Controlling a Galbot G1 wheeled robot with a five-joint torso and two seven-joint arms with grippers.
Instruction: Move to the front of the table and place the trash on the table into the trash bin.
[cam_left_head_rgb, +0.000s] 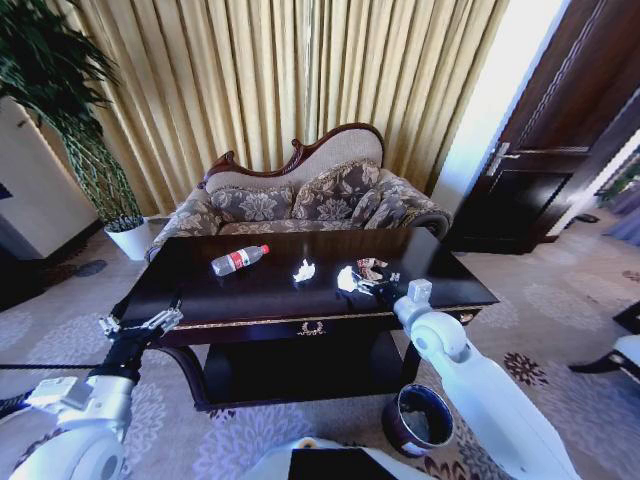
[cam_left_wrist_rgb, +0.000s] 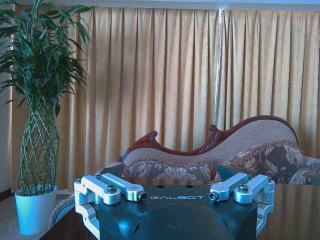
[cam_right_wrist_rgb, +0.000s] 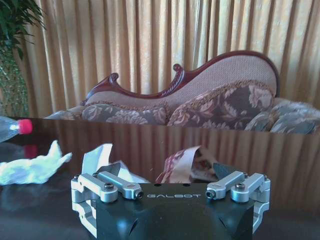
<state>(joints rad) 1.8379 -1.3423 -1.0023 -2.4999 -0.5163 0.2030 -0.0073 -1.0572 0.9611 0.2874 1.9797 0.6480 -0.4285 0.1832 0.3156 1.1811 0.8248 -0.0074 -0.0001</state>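
Observation:
The glossy dark table (cam_left_head_rgb: 250, 300) stands right in front of me. On it lie a clear bottle (cam_left_head_rgb: 240, 260) with a red label and cap, a crumpled white paper wad (cam_left_head_rgb: 304, 270), a second white wad (cam_left_head_rgb: 346, 279) and a red-and-white wrapper (cam_left_head_rgb: 372, 267). My right gripper (cam_left_head_rgb: 378, 285) hovers open low over the table's right part, just short of the second wad (cam_right_wrist_rgb: 100, 157) and the wrapper (cam_right_wrist_rgb: 185, 162). The first wad (cam_right_wrist_rgb: 32, 167) and the bottle's cap (cam_right_wrist_rgb: 24, 126) lie off to one side. My left gripper (cam_left_head_rgb: 140, 325) is open at the table's front left corner, holding nothing. The dark round trash bin (cam_left_head_rgb: 418, 418) stands on the carpet by the table's right front leg.
A floral sofa (cam_left_head_rgb: 300, 195) with a carved frame stands behind the table, in front of gold curtains. A tall plant in a white pot (cam_left_head_rgb: 130, 238) is at the back left, and a dark door (cam_left_head_rgb: 560, 130) at the right. Patterned carpet surrounds the table.

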